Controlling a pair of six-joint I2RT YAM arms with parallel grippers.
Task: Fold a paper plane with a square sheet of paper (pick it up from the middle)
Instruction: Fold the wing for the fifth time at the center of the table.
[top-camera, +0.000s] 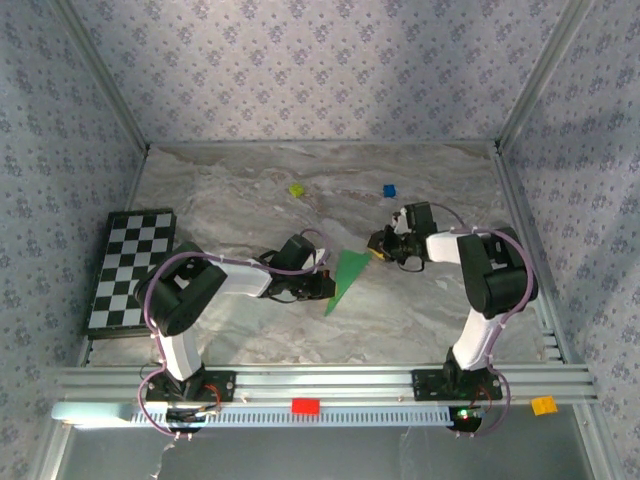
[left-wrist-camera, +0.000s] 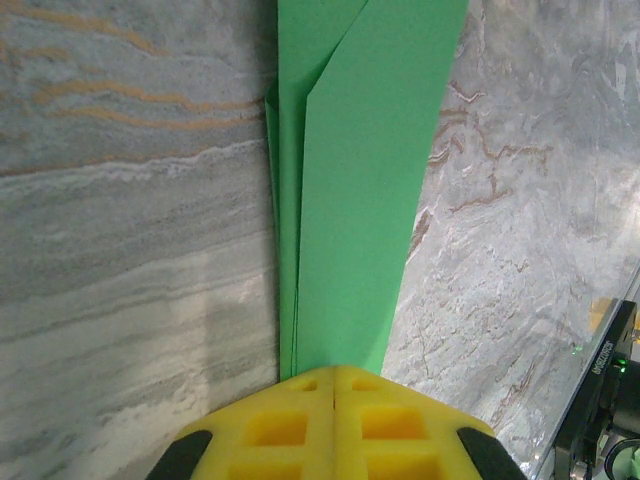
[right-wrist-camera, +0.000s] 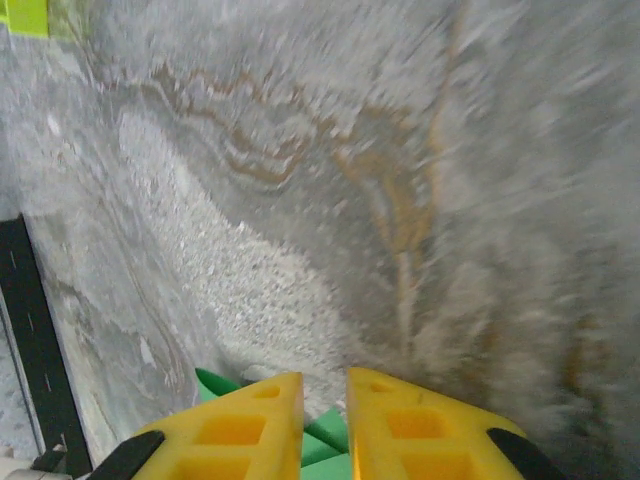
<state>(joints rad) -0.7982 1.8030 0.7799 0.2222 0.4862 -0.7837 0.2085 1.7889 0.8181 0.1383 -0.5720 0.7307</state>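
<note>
The bright green sheet of paper (top-camera: 348, 278) is folded into a narrow pointed shape and lies mid-table, its tip toward the near edge. In the left wrist view its layered folds (left-wrist-camera: 370, 180) run straight away from my left gripper (left-wrist-camera: 333, 368), whose yellow fingers are shut on its near end. From above, the left gripper (top-camera: 326, 287) sits at the paper's left edge. My right gripper (top-camera: 377, 246) is by the paper's far right corner. Its fingers (right-wrist-camera: 323, 385) stand a narrow gap apart with nothing clamped, and the green paper (right-wrist-camera: 335, 445) shows low behind them. That view is blurred.
A black-and-white checkerboard (top-camera: 130, 268) lies at the left. A tiny yellow-green block (top-camera: 296, 189) and a blue block (top-camera: 389, 189) sit toward the back. A red block (top-camera: 305, 405) and an orange one (top-camera: 543, 404) rest on the front rail. Patterned walls enclose the table.
</note>
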